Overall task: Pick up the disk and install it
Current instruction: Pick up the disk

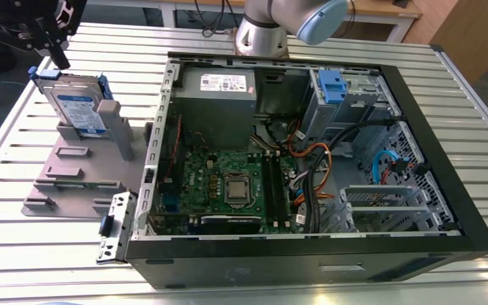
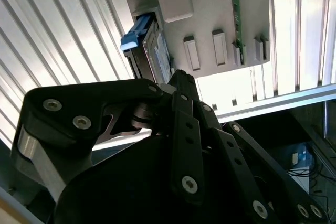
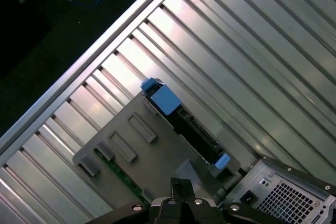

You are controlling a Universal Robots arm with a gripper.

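An open computer case (image 1: 312, 262) lies on the slatted metal worktop (image 1: 49, 254) — green motherboard (image 1: 227, 184) exposed — a grey plastic stand (image 1: 61, 181) just beside it.

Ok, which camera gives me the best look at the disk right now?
The exterior view: the disk stands upright in the grey stand, label face showing. The first wrist view shows the disk edge-on, between its blue bracket ends; the second wrist view catches one end of the disk.

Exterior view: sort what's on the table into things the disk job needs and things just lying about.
For the job: the disk, upright in the grey holder; the hand, above the disk; the open computer case.
Lying about: green circuit strip in the holder; small metal bracket with a blue tab beside the case.
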